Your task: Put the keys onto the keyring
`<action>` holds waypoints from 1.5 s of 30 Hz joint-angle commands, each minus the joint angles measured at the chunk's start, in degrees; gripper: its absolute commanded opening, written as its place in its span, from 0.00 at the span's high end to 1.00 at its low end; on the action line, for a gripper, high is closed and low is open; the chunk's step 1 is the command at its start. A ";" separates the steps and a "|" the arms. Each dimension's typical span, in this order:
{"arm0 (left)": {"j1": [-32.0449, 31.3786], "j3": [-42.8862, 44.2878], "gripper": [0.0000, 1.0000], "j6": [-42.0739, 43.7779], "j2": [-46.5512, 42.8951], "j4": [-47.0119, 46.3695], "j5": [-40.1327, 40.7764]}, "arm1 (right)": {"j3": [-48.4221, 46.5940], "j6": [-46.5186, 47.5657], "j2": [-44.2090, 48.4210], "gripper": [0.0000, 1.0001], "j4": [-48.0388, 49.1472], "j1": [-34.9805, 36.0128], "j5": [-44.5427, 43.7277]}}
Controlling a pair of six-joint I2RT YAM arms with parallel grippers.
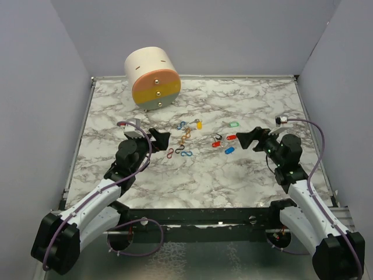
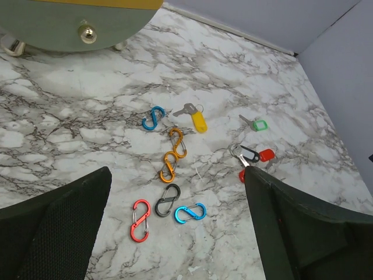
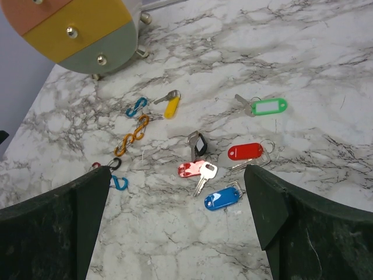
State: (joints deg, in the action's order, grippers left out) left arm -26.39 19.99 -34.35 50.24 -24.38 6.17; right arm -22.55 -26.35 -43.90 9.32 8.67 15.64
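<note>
Both claws stand wide apart and hold nothing. The left gripper (image 1: 161,139) hovers over the marble table (image 1: 192,175), just left of a scatter of figure-8 clips (image 2: 169,166) (blue, orange, dark, red). The right gripper (image 1: 249,138) hovers to the right of the keys.

All keys lie loose on the table between the two grippers:
- The yellow key (image 3: 170,106) lies nearest the clips.
- The green key (image 3: 268,106) lies apart, rear right.
- The red key (image 3: 245,151) and blue key (image 3: 220,198) are clustered close to the right gripper.

A round drawer unit (image 1: 152,77) stands rear left.

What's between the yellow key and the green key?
Just bare marble tabletop between the yellow-tagged key and the green-tagged key, shown in the right wrist view.
</note>
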 commanded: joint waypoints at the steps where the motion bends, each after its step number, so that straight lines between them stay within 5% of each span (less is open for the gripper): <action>1: -0.46 0.76 0.01 -0.02 -0.45 -3.70 -1.02 | 0.28 -0.40 -1.71 0.00 2.11 0.03 1.55; 19: -0.45 0.86 0.01 1.27 0.45 -5.50 -4.36 | -0.91 0.72 -2.79 0.00 1.02 0.03 1.19; 30: -1.25 2.74 0.12 3.48 6.57 -5.24 -7.56 | -1.01 0.41 -1.44 0.00 -0.18 0.01 1.72; 45: -3.79 3.87 0.14 4.64 8.38 -4.07 -6.00 | -1.50 0.68 -4.09 0.03 -0.94 0.03 2.81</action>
State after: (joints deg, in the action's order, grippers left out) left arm -29.54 22.06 -30.70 58.67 -28.16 0.27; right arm -22.55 -26.28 -47.13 9.76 8.67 17.04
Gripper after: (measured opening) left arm 0.866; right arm 0.976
